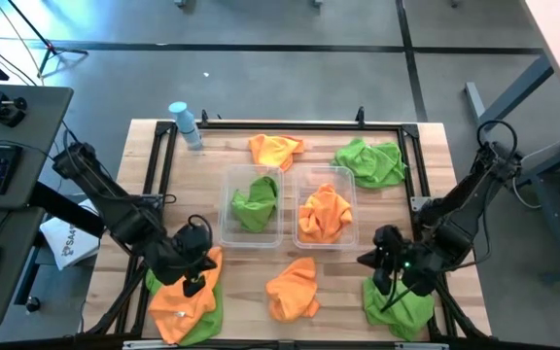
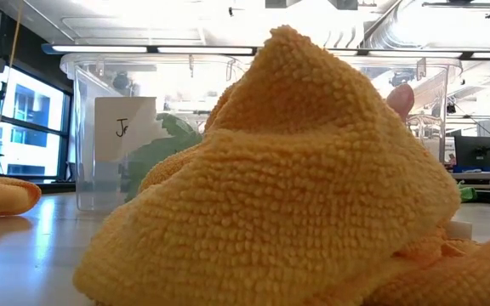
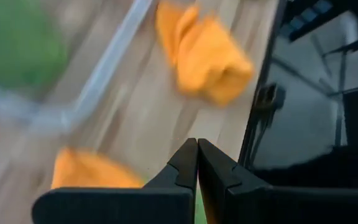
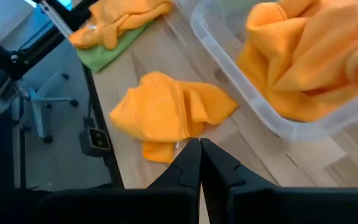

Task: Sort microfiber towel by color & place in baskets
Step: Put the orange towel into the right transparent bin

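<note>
Well, the towels are partly sorted: a green towel [image 1: 256, 202] lies in the left basket [image 1: 229, 229] and an orange towel [image 1: 325, 214] in the right basket [image 1: 349, 191], the two bins side by side at the middle of the surface [image 1: 436, 156]; loose ones remain around them: an orange one [image 1: 275, 149] and a green one [image 1: 371, 161] beyond the baskets, a lone orange one [image 1: 294, 288] on the near side between the arms, an orange one [image 1: 185, 299] heaped over a green one [image 1: 209, 321] at the near left corner, and a green one [image 1: 400, 303] at the near right corner; that makes four orange and four green by my count, two baskets, and one pale-blue bottle [image 1: 186, 123] at the far left corner; the left pincer [image 1: 193, 280] hangs over the orange-on-green heap, clenched with nothing in it, and the right pincer [image 1: 389, 275] sits above the near right green towel, likewise clenched and empty, its wrist view looking across at the lone orange towel; I would judge the step in hand to be the next pick, and to do it well each pincer should release before descending, pinch a raised fold rather than a flat edge, and on the heap take only the orange top layer so the green beneath is not dragged along; then lift clear of the bin wall before dropping into the basket of matching colour.
</note>
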You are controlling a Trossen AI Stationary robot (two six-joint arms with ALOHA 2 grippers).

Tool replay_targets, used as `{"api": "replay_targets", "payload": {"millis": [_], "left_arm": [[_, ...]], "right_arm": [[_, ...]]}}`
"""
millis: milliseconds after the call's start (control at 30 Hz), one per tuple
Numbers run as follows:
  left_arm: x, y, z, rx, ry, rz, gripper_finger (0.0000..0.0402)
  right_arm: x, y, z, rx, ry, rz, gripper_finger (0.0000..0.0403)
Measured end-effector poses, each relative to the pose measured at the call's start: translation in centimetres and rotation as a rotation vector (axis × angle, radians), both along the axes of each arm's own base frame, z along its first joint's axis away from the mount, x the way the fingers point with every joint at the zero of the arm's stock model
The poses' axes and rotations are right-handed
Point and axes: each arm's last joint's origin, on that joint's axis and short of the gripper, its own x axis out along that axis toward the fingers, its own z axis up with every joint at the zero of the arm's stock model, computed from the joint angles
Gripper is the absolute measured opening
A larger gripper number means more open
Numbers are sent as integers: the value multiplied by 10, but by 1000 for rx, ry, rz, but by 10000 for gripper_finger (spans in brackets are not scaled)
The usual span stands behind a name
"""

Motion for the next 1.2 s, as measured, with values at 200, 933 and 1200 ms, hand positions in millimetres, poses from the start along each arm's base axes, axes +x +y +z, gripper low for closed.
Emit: {"api": "replay_targets", "payload": {"millis": [200,933,1200], "left_arm": [[-3,-9,-24,-44,246,92,0],[20,-42,-116,2,607,327,120],[26,-46,-141,47,699,345,127]], "right_arm": [[-1,-1,0,-25,4,-7,0],[-3,-4,-1,-69,22,-16,0],[-3,-4,-1,-68,21,-16,0]]}}
